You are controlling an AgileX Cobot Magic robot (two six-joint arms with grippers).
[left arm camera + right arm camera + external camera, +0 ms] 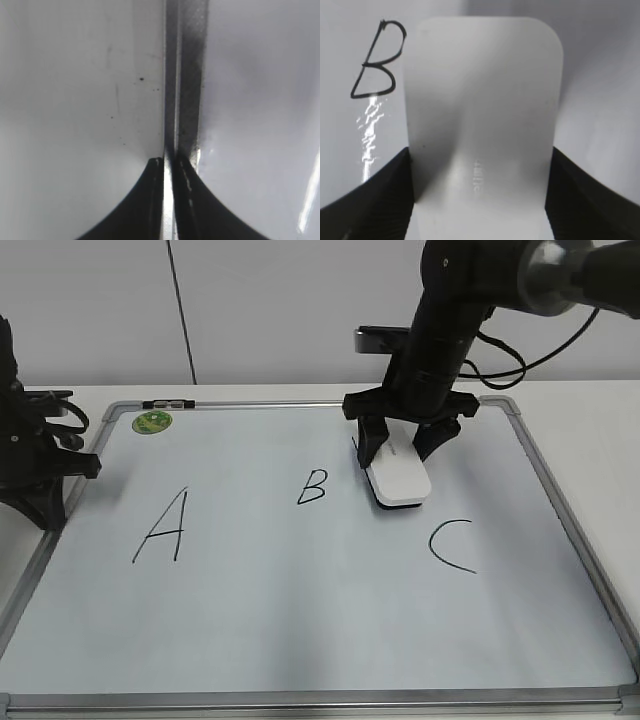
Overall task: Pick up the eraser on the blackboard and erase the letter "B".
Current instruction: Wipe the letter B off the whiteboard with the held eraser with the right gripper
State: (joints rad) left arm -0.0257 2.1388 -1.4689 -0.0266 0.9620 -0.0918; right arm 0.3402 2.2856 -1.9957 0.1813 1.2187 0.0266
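Your right gripper [479, 200] is clamping the eraser [482, 110] between both fingers, holding it flat on the blackboard [300, 620]. Looking through the right wrist view, the letter "B" [379, 60] is sitting at ten o'clock from the eraser, just beside its edge and unsmudged. From outside, the eraser [398, 480] is lying between "B" [313, 486] and "C" [452, 545]. Your left gripper [169, 165] is resting pinched together over the board's frame [187, 75].
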